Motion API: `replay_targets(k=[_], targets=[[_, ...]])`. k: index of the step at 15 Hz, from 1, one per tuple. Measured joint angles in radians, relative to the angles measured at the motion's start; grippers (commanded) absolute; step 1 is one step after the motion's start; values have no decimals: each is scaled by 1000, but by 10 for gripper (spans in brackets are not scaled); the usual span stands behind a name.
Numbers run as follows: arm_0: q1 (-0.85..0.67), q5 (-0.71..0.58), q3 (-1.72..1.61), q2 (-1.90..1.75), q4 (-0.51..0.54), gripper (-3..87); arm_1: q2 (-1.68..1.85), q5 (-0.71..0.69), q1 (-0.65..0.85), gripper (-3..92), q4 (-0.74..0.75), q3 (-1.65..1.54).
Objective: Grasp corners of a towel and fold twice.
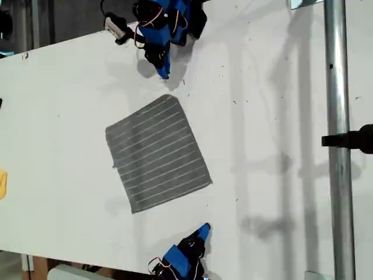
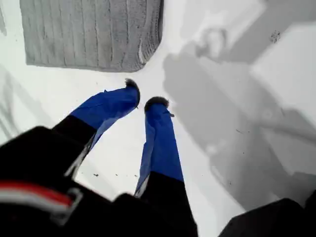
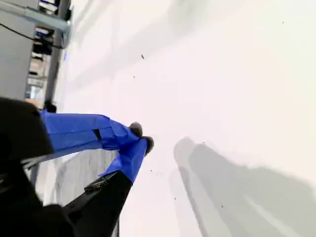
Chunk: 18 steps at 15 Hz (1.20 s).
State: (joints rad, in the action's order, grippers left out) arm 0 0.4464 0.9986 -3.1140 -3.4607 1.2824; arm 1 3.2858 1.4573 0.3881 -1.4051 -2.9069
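The towel lies flat and unfolded on the white table, dark grey with thin white stripes. My first gripper hangs at the exterior view's top, tip pointing at the towel's nearest corner. The first wrist view shows it narrowly open and empty, a short way from that corner of the towel. My second gripper is at the exterior view's bottom, below another corner. It is shut on nothing over bare table, with the towel off to its side.
A metal pole with a black clamp runs down the exterior view's right side. A small yellow object sits at that view's left edge. Arm shadows fall on the table around both grippers.
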Motion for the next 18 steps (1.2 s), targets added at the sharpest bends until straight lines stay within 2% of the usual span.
replay_targets(k=[1,2,3,4,5,7,10,14,18], targets=[[-6,9,0,0,0,-6,3,0,-9,-3,0,0],[-120,126,0,0,5,-6,3,0,-100,-3,-2,0],[-296,368,0,0,11,-6,3,0,-121,-3,-2,0],[-399,601,-2,0,12,-5,3,-2,-124,-3,-2,0],[-431,709,-3,-3,12,1,3,-2,-129,-3,-2,0],[-426,772,-3,0,12,21,3,-2,-147,-3,-2,0],[-426,828,8,0,17,-27,2,-2,-187,-3,-3,15],[-426,825,118,48,28,-28,-158,-31,-199,-3,2,229],[-433,762,479,502,25,-29,-571,-193,-158,-3,25,583]])
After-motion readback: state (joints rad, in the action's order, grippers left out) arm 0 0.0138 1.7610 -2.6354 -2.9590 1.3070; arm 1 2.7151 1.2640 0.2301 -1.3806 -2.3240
